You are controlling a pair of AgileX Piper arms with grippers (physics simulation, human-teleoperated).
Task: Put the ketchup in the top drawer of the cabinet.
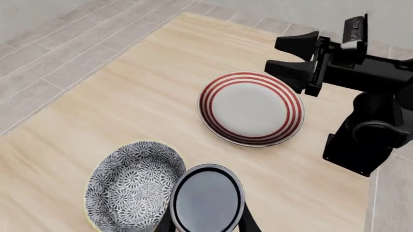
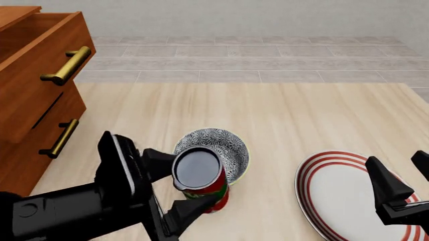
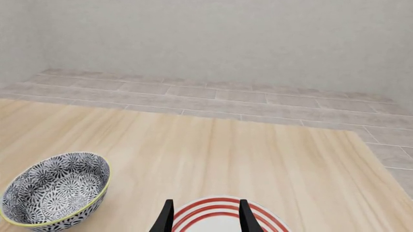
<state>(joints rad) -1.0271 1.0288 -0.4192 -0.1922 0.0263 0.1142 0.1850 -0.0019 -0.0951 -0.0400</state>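
Note:
The ketchup [image 2: 201, 176], a small can with a dark grey round top and a red tomato label, sits between the fingers of my left gripper [image 2: 178, 185], which is shut on it. It stands upright just in front of the patterned bowl. In the left wrist view the can's top [image 1: 206, 200] fills the space between the fingers of the left gripper [image 1: 206, 226]. The reddish-brown cabinet [image 2: 20, 165] stands at the far left. Its top drawer [image 2: 33, 95] is pulled out, brass handle facing the table. My right gripper [image 2: 402, 188] is open and empty over the striped plate.
A grey floral bowl [image 2: 224, 143] stands right behind the can and also shows in the right wrist view [image 3: 55, 191]. A white plate with red rings [image 2: 335, 193] lies at the front right. The lower drawer [image 2: 40, 145] is shut.

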